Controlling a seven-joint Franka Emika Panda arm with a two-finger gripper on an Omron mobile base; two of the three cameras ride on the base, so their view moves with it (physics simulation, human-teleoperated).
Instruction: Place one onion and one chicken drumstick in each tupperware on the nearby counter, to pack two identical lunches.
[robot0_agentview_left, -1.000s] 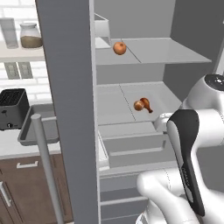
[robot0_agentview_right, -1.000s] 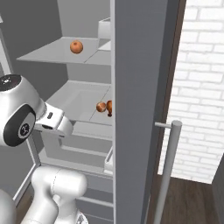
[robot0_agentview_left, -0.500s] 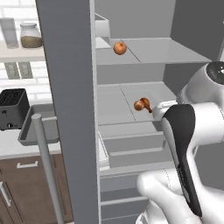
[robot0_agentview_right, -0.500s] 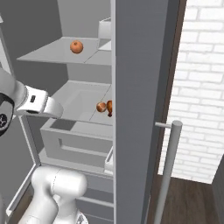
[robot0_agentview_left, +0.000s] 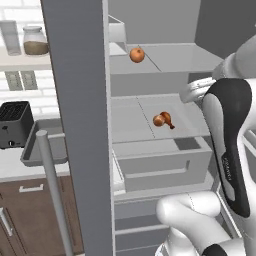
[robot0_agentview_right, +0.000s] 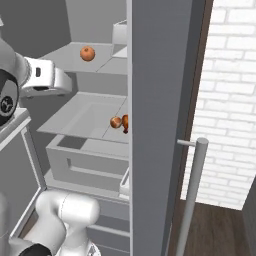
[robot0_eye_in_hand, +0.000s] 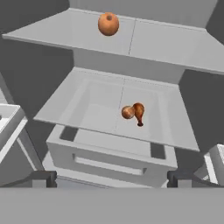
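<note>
Onion (robot0_eye_in_hand: 108, 23) sits alone on the upper fridge shelf (robot0_eye_in_hand: 175, 43), and you will find the chicken drumstick (robot0_eye_in_hand: 134, 112) on the shelf below, above the grey drawer (robot0_eye_in_hand: 113, 155). Your gripper (robot0_eye_in_hand: 112, 178) faces the open fridge with its jaws spread wide and nothing between them, well short of both items. Off to the left, a grey tupperware (robot0_agentview_left: 47, 145) rests on the counter (robot0_agentview_left: 20, 167), just beside the black toaster (robot0_agentview_left: 15, 124), under the wall shelf holding a jar (robot0_agentview_left: 35, 41).
</note>
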